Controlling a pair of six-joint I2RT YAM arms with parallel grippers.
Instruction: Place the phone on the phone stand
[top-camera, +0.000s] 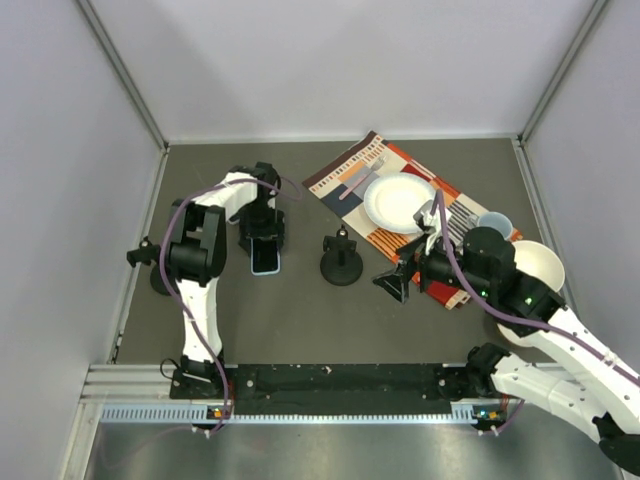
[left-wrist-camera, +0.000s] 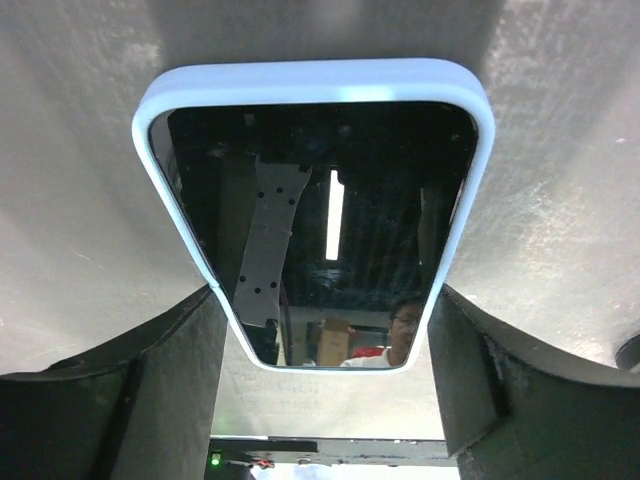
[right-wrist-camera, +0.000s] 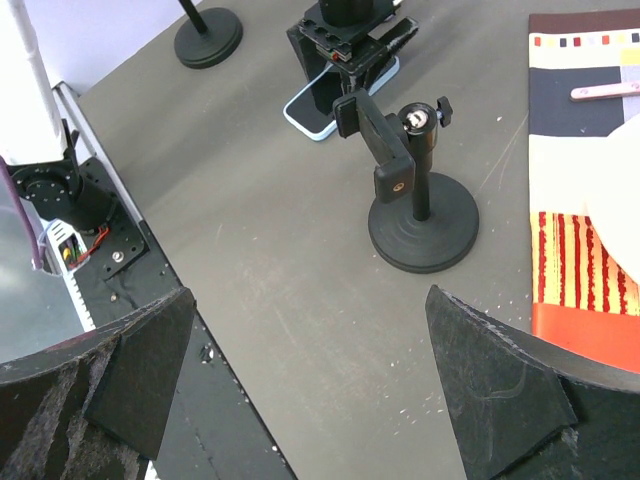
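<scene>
The phone (top-camera: 266, 259), with a dark screen and a pale blue case, lies flat on the dark table left of centre. It fills the left wrist view (left-wrist-camera: 315, 210) and shows in the right wrist view (right-wrist-camera: 312, 112). My left gripper (top-camera: 262, 240) stands over it, and its fingertips (left-wrist-camera: 205, 330) press against the phone's two long sides, so it is shut on the phone. The black phone stand (top-camera: 341, 260), a round base with a post and clamp head (right-wrist-camera: 400, 165), stands to the phone's right. My right gripper (top-camera: 400, 283) is open and empty, right of the stand.
A striped placemat (top-camera: 345, 175) at the back right carries a white plate (top-camera: 398, 202). A small cup (top-camera: 495, 222) and a white bowl (top-camera: 535, 265) sit to the right of it. A second round black base (right-wrist-camera: 208, 40) stands at the far left. Grey walls enclose the table.
</scene>
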